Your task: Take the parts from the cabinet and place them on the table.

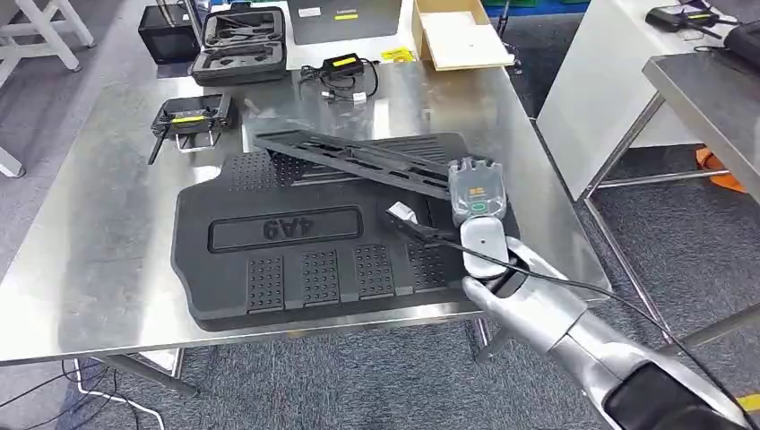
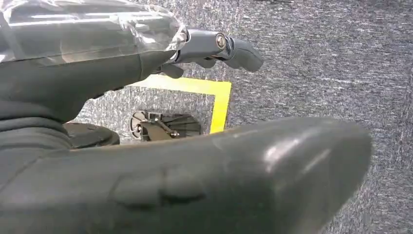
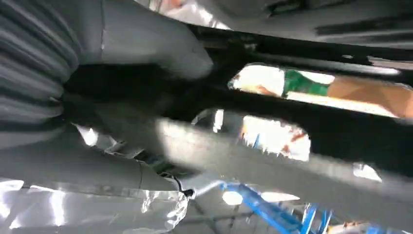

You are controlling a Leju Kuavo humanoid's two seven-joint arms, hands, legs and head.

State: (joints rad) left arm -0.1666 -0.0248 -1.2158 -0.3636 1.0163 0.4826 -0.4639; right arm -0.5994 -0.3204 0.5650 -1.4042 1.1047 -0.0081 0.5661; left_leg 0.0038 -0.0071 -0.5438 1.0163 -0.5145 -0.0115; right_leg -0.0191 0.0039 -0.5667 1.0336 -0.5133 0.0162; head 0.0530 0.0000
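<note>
Right robot hand (image 1: 482,235) reaches over the table's near right corner, its fingers hidden under the wrist housing; judging by the right wrist view, where the thick thumb and dark fingers (image 3: 146,63) are close to a black bar, it is letting go of the long black slatted part (image 1: 358,159). That part lies slantwise, its far end resting across the back of the large black moulded mat (image 1: 296,260), which already lies flat on the steel table (image 1: 90,260) and fills most of its near half. So the work looks well along: one big part delivered, the second being set down or just about released; whether more remain in the cabinet cannot be told from here. Left robot hand (image 2: 214,48) hangs over the carpeted floor (image 2: 316,58), fingers open, holding nothing.

Along the far edge stand an open black case (image 1: 242,43), a cardboard box (image 1: 457,36) and a charger with cable (image 1: 345,76); a handheld controller (image 1: 190,121) sits towards the far left. None blocks the set-down, though the slatted part's far end points near the controller.
</note>
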